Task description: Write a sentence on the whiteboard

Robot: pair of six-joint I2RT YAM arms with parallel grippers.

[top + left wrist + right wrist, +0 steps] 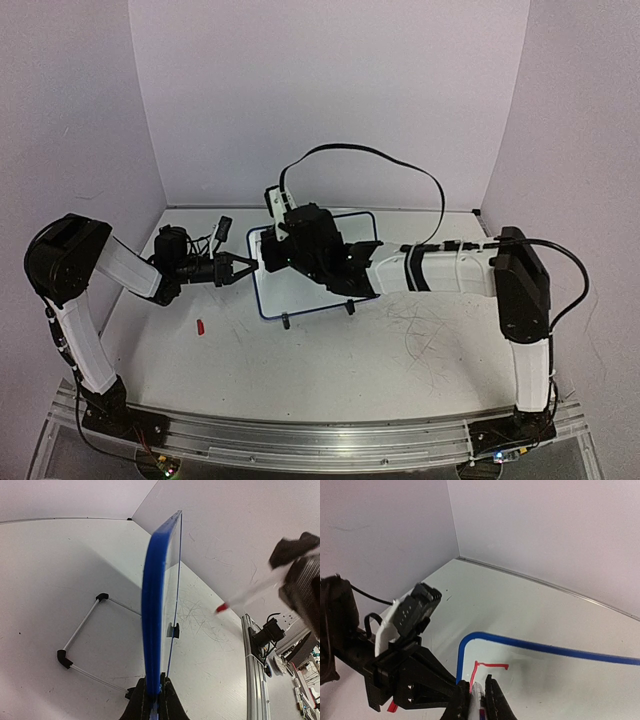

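The whiteboard (300, 290) with a blue frame stands on small black feet mid-table. My left gripper (255, 266) is shut on its left edge; the left wrist view shows the blue edge (155, 605) between the jaws of that gripper (155, 680). My right gripper (272, 256) is over the board's upper left corner, shut on a white marker (479, 700). The right wrist view shows that gripper (478, 682) and the sentence's start (485, 667): one red vertical stroke joined to a horizontal stroke on top. The marker's red tip (222, 608) shows in the left wrist view.
A small red marker cap (200, 327) lies on the table left of the board. A wire stand (80, 640) is behind the board. A black cable (400, 160) loops over the right arm. Purple walls close in the left, back and right.
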